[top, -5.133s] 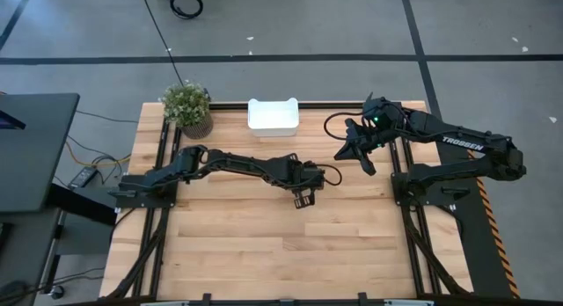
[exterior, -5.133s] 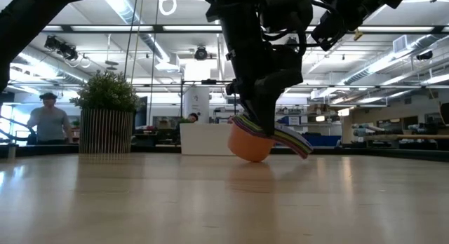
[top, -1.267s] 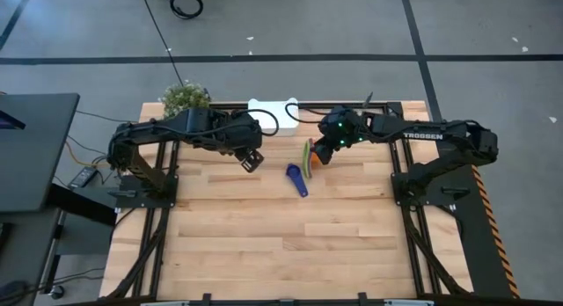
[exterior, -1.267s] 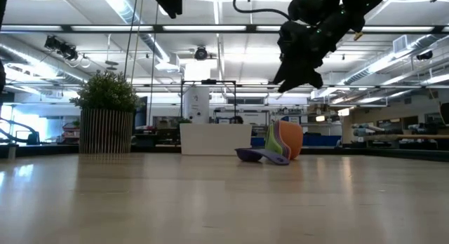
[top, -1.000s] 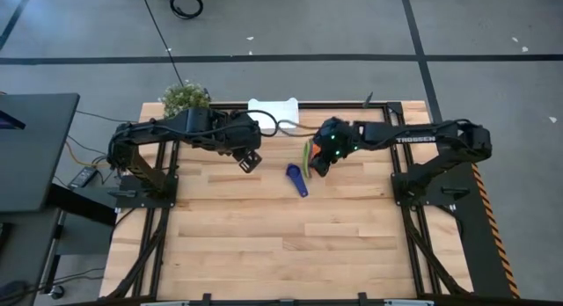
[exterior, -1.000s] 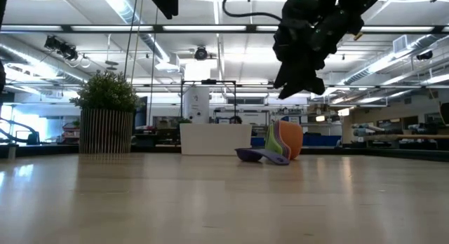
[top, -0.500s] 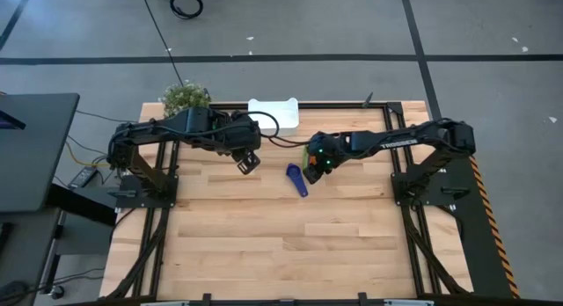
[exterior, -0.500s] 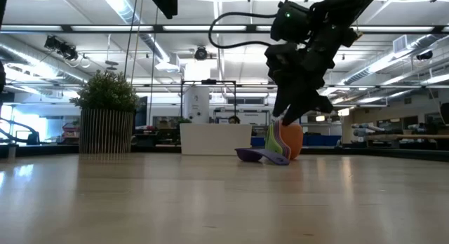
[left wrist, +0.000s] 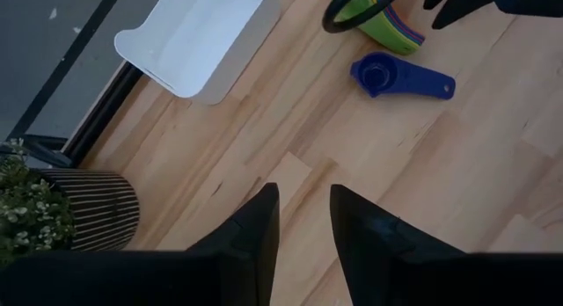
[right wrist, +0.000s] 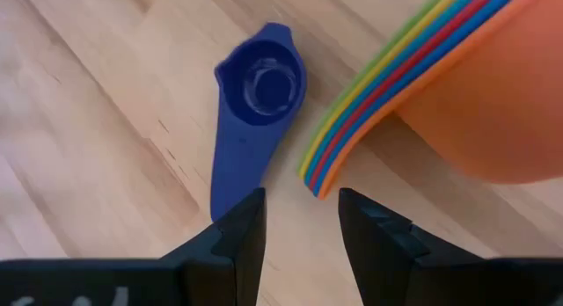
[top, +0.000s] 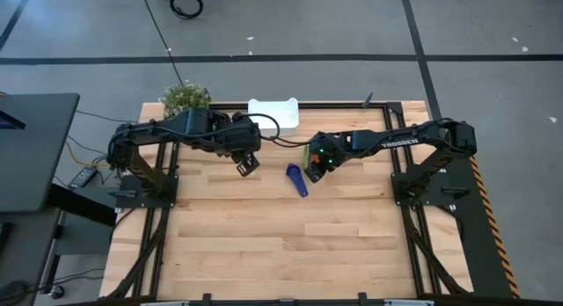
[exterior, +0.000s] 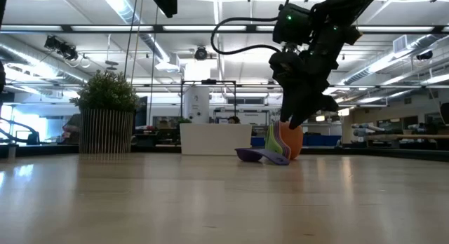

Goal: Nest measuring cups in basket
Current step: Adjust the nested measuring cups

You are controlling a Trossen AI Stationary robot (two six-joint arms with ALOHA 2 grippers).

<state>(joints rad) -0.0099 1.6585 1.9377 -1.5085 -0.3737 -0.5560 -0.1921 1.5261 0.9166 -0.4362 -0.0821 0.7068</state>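
Note:
A nested stack of measuring cups (right wrist: 475,104), orange outermost, lies tipped on its side on the table (exterior: 289,140), with its green rim (top: 306,151) facing left. A small dark blue cup (right wrist: 259,86) lies bowl-up beside it (top: 296,178). My right gripper (right wrist: 302,218) is open and slants down just over the stack's striped edge (right wrist: 325,170); in the low view its fingers reach the stack's top (exterior: 291,121). My left gripper (left wrist: 303,227) hangs open, high above the table (top: 246,163). The white basket (top: 274,113) stands at the far edge.
A potted plant (top: 185,100) stands at the far left corner, left of the basket (exterior: 214,139). Bare wood fills the near half of the table (top: 290,244). People show in the room beyond the table in the low view.
My right gripper has come down and toward the table's left, onto the stack of cups, and has rolled at the wrist; its fingers have opened. The stack and the small blue cup have moved.

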